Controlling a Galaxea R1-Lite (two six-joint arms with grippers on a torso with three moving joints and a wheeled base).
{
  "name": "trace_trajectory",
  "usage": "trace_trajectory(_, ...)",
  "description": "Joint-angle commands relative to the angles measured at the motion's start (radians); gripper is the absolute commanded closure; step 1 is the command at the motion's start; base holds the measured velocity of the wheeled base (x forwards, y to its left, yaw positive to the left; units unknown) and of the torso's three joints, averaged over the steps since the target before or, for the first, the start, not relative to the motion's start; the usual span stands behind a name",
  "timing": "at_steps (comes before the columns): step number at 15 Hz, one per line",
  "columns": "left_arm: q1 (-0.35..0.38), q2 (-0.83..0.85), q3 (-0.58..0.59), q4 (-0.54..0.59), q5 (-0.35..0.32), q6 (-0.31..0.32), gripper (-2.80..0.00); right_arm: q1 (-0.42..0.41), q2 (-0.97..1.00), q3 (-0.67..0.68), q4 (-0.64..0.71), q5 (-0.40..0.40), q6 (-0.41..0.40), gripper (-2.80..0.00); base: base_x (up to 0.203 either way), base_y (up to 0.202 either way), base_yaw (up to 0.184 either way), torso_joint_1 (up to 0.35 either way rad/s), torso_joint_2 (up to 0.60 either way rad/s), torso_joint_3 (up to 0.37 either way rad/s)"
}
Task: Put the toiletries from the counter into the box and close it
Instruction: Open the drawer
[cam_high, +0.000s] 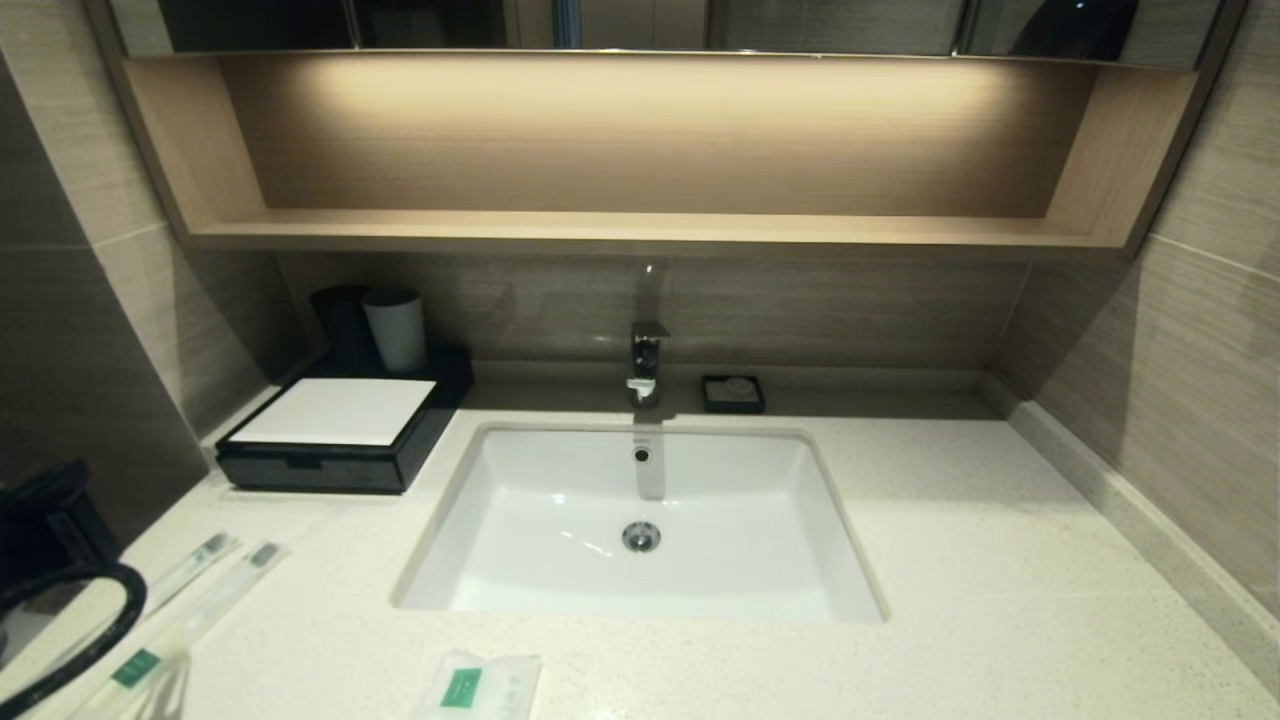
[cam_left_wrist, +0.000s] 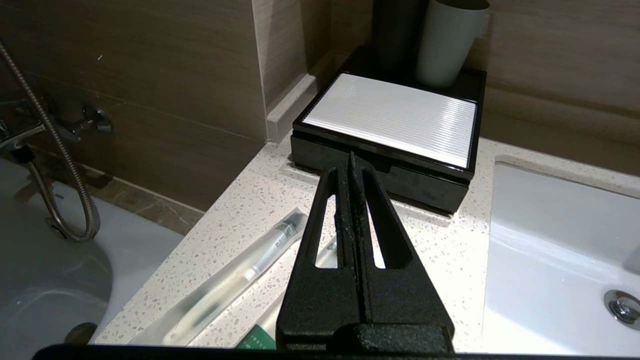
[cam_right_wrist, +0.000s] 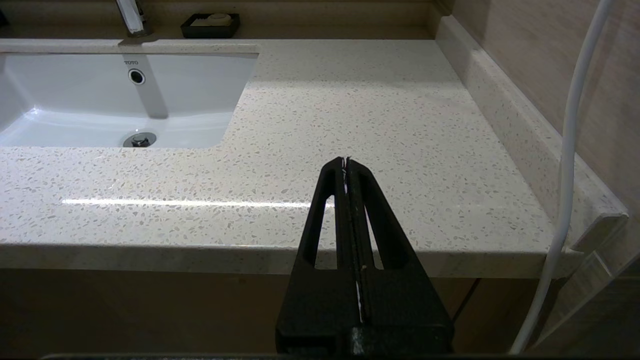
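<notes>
We see the counter (cam_high: 1000, 560) with the white sink (cam_high: 640, 520) set into it, and we place everything by that sink. The box (cam_high: 340, 430) sits at the back corner on the sink's left side, its drawer pushed in, with a grey cup (cam_high: 396, 328) on its back edge. Two toothbrushes (cam_high: 190, 600) lie side by side on the counter left of the sink, near the front edge. The sachet (cam_high: 478, 688) lies in front of the sink, just by the front edge. Our left gripper (cam_left_wrist: 350, 165) hangs over the toothbrushes, pointing at the box, with its two fingers pressed together and nothing between them. Our right gripper (cam_right_wrist: 346, 167) waits at the counter's front edge, right of the sink, fingers pressed together too, holding nothing. A soap dish (cam_high: 733, 393) sits behind the sink by the tap (cam_high: 646, 362).
</notes>
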Motion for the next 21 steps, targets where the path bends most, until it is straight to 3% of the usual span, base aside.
trace_trajectory(1, -0.002, -0.127, 0.008, 0.059, -0.009, -0.005, 0.00, 0.000, 0.000, 0.000, 0.000, 0.000, 0.000, 0.00, 0.000, 0.000, 0.000, 0.000, 0.00, 0.000)
trace_trajectory(5, -0.004, -0.311, 0.039, 0.248, -0.107, -0.015, 0.00, 0.000, 0.000, 0.002, 0.000, 0.000, 0.000, 0.00, 0.000, 0.000, 0.000, 0.000, 0.00, 0.000)
trace_trajectory(7, -0.004, -0.384, 0.043, 0.381, -0.130, -0.038, 0.00, 0.000, 0.000, 0.000, 0.000, 0.000, 0.000, 0.00, 0.000, 0.000, 0.000, 0.000, 0.00, 0.000)
trace_trajectory(11, -0.008, -0.524, 0.054, 0.482, -0.149, -0.073, 0.00, 0.000, 0.000, 0.002, 0.000, 0.000, 0.000, 0.00, 0.000, 0.000, 0.000, 0.000, 0.00, 0.000)
trace_trajectory(14, -0.013, -0.651, 0.042, 0.637, -0.215, -0.087, 0.00, 0.000, 0.000, 0.002, -0.002, 0.000, 0.000, 0.00, 0.000, 0.000, 0.000, 0.000, 0.00, 0.000)
trace_trajectory(21, -0.045, -0.737, 0.017, 0.733, -0.239, -0.104, 0.00, 0.000, 0.000, 0.002, 0.000, 0.000, 0.000, 0.00, 0.000, 0.000, 0.000, 0.000, 0.00, 0.000)
